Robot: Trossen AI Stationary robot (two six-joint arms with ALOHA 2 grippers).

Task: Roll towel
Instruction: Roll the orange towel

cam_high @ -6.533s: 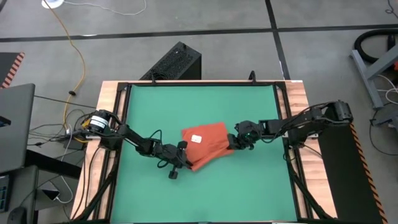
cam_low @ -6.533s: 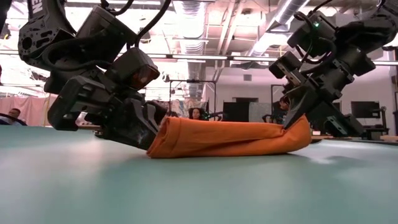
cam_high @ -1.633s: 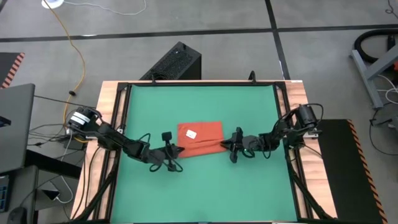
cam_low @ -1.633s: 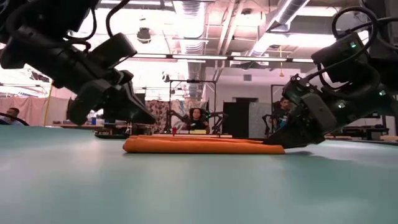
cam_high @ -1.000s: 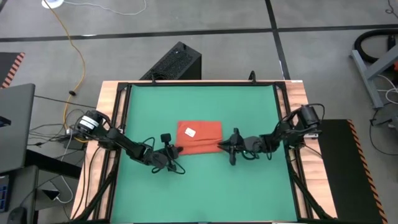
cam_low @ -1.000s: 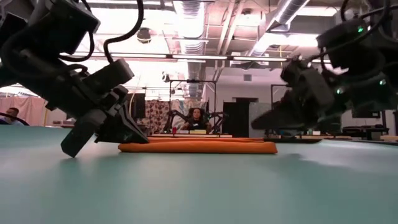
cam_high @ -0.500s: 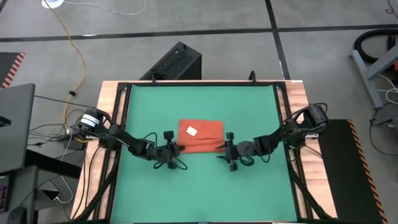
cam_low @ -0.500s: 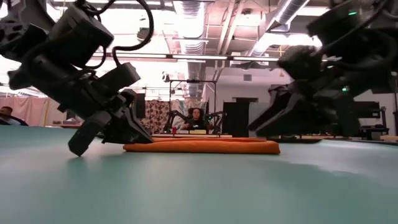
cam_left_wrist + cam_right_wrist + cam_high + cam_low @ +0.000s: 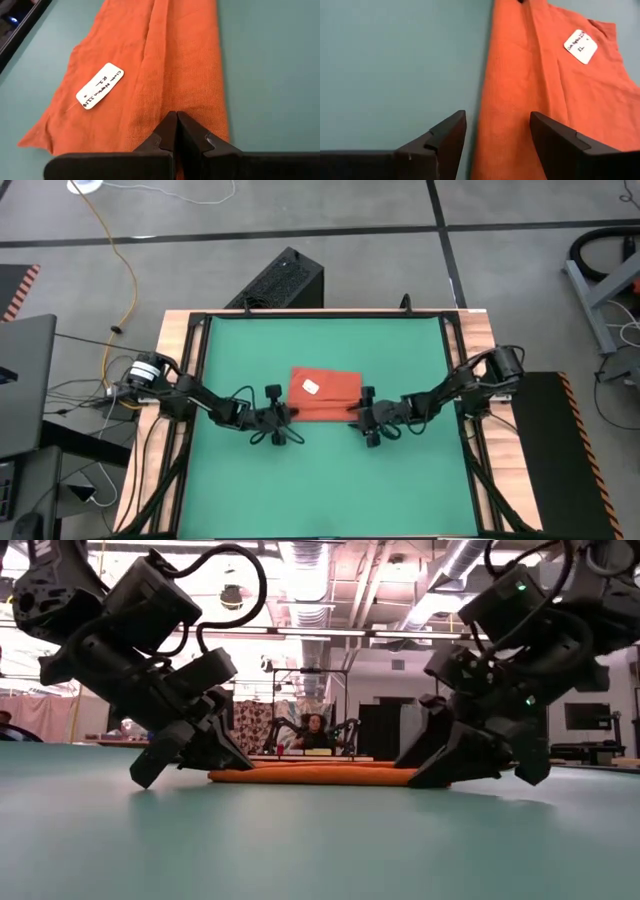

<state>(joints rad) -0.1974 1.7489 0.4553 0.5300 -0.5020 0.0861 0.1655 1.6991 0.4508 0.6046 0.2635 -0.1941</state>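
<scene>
High view: near the middle of the green mat (image 9: 320,480), both grippers sit low at the near edge of the towel (image 9: 325,397). The left gripper (image 9: 282,418) is at the towel's near-left corner with its fingers (image 9: 172,132) pressed together, tips resting over the orange cloth without pinching it. The right gripper (image 9: 362,418) is at the near-right corner, its fingers (image 9: 445,135) spread wide, straddling the towel's edge and holding nothing.

The towel lies flat, folded into a low, flat rectangle, with its small white tag (image 9: 309,387) on top toward the far-left part. In the low view it shows as a thin orange strip (image 9: 315,776) between the two grippers.

Farther off, past the table, a black box (image 9: 282,280) stands on the grey floor, and a yellow cable (image 9: 115,255) trails at far left.
</scene>
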